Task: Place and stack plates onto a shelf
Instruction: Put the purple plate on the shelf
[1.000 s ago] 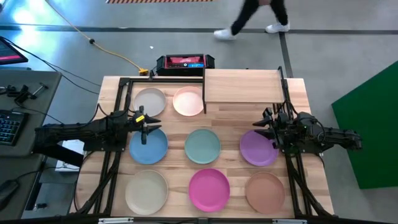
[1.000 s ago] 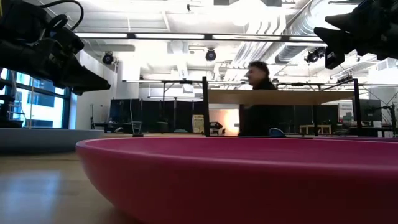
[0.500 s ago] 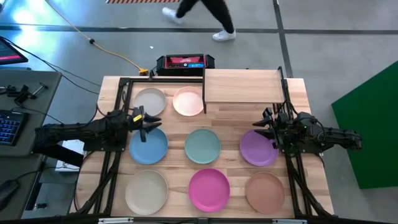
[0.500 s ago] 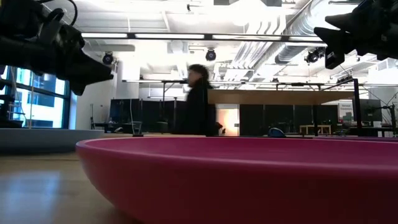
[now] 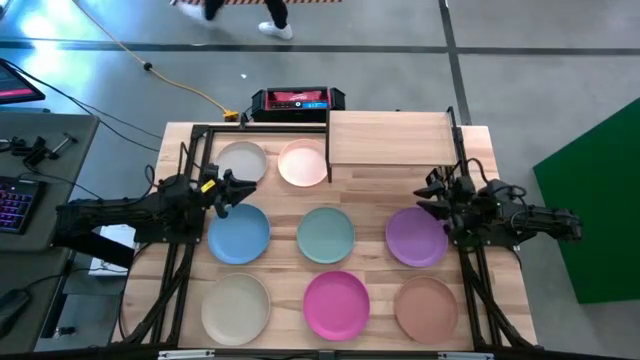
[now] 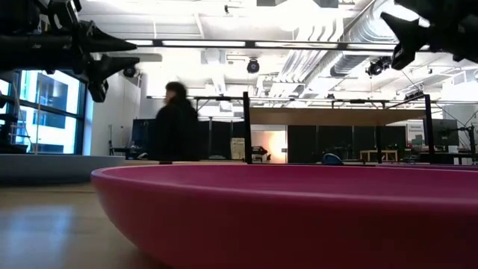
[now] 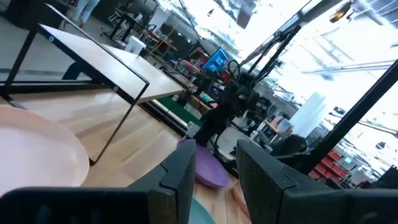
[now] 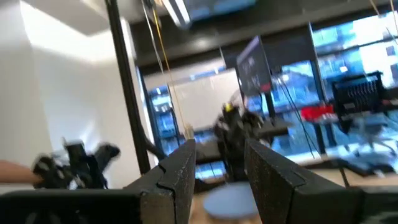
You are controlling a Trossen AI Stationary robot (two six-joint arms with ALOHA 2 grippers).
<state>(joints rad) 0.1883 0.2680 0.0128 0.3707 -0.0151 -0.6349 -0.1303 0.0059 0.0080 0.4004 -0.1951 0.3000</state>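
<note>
Several round plates lie flat on the wooden tabletop: grey-white [image 5: 241, 163] and pale pink [image 5: 303, 163] at the far left, blue [image 5: 239, 235], teal [image 5: 326, 234] and purple [image 5: 416, 238] across the middle, and cream [image 5: 236, 305], magenta [image 5: 336, 304] and tan-brown [image 5: 426, 307] along the near edge. The light wood shelf [image 5: 390, 138] stands on black legs at the far right, with nothing on it. My left gripper [image 5: 244, 186] hovers open between the grey-white and blue plates. My right gripper [image 5: 426, 195] hovers open above the purple plate's far right rim. Neither gripper holds anything.
A red and black box [image 5: 297, 100] sits just beyond the table's far edge. Black frame rails [image 5: 190, 150] run along both table sides. A person [image 6: 176, 123] walks past beyond the far edge. A desk with a keyboard [image 5: 12, 205] stands to the left.
My left gripper has rolled about its own axis, tipped its fingers upward and risen a little above the blue plate. My right gripper has tipped its fingers slightly upward. The plates have stayed put. The person has walked leftward behind the table.
</note>
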